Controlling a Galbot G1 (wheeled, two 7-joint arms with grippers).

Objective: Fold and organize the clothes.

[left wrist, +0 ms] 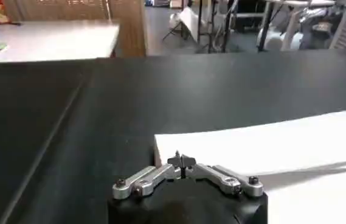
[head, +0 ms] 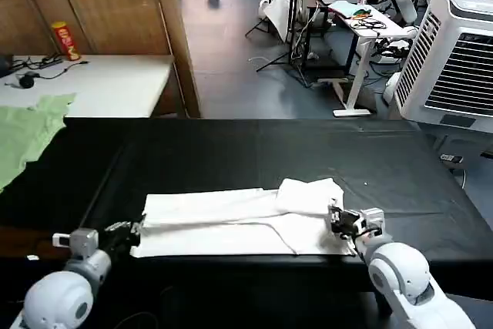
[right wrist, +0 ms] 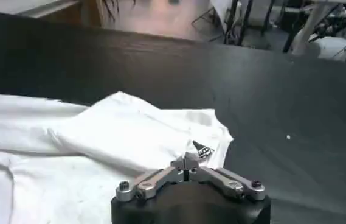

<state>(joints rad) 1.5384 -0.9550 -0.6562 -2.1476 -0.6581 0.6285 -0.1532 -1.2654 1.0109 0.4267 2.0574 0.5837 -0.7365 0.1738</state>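
Left gripper (head: 132,230) reaching low over near table edge, fingers drawn together, tips sitting at left end of white cotton T-shirt (head: 231,223) — whether pinching cloth, cannot tell. Right gripper (head: 339,221) lying low over shirt's right end, fingers likewise together beside folded-over sleeve. Shirt lying folded into long band across near side of black table (head: 231,152). Farther left — light green garment (head: 27,132) draping over table's left end.
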